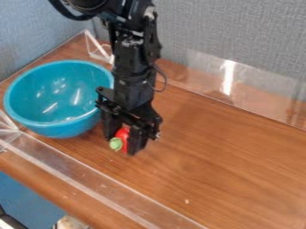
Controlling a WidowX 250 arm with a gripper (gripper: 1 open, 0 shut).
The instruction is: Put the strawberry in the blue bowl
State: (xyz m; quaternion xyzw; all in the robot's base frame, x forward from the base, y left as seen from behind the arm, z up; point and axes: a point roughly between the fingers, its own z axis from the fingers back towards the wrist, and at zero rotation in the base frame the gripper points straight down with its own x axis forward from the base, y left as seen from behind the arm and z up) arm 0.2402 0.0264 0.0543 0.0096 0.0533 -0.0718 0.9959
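Your end effector (123, 139) is clenched around the strawberry (118, 139), a light, rigid, slick toy best pinched across its body.

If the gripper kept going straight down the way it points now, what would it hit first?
The gripper points straight down, jaws shut on the strawberry. Directly beneath is bare wooden table, so the strawberry would likely meet that first. The blue bowl sits beside it, apparently out of that line.

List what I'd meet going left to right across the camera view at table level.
blue bowl → strawberry in the shut gripper → bare wooden table
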